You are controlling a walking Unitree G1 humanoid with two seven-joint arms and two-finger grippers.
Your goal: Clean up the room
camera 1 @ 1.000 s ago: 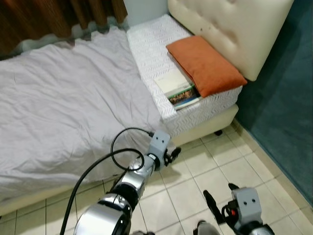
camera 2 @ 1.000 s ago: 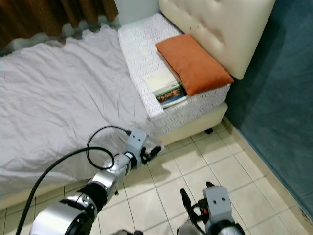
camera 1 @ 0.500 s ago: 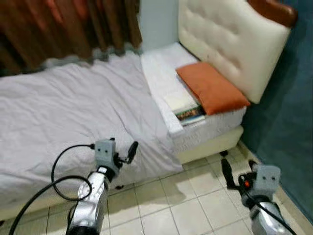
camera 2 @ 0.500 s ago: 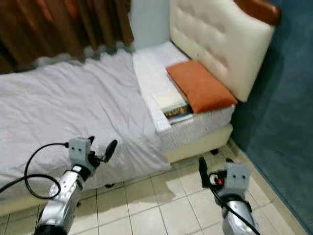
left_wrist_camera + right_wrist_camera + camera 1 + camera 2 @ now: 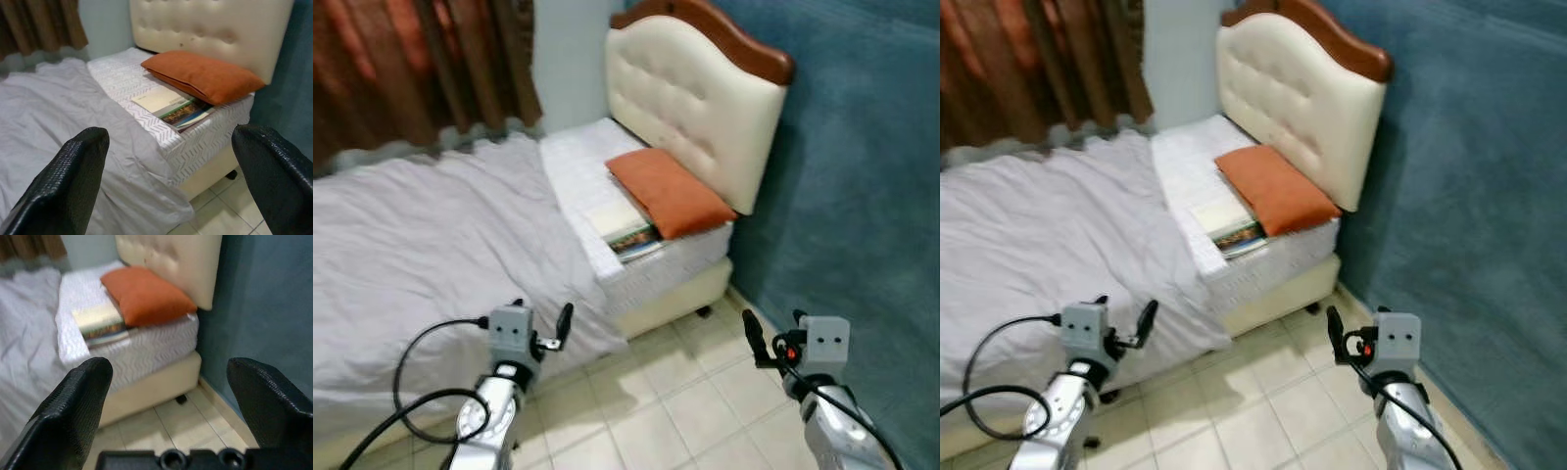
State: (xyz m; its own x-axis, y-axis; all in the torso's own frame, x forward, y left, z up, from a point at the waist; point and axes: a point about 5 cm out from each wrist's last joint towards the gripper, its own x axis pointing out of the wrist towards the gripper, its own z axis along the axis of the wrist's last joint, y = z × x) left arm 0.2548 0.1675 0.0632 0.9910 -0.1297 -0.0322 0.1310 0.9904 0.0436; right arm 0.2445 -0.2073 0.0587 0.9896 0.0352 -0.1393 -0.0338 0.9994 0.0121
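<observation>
A bed stands ahead with a rumpled grey sheet [image 5: 431, 235] pulled over most of it. At its head the white patterned mattress [image 5: 573, 162] lies bare. An orange pillow [image 5: 668, 201] rests there against the cream tufted headboard [image 5: 690, 108]. A small stack of books [image 5: 625, 227] lies beside the pillow at the mattress edge. My left gripper [image 5: 560, 328] hovers open over the sheet's hanging edge, holding nothing. My right gripper [image 5: 747, 338] is open above the floor tiles, right of the bed's corner, also holding nothing.
Brown curtains [image 5: 411, 69] hang behind the bed. A teal wall [image 5: 862, 196] runs close along my right side. Beige floor tiles [image 5: 675, 401] lie between me and the bed. A black cable [image 5: 421, 367] loops from my left arm.
The camera has lifted and turned, so more of the headboard and teal wall shows. My left arm has drawn back to the left; my right arm has risen and swung right.
</observation>
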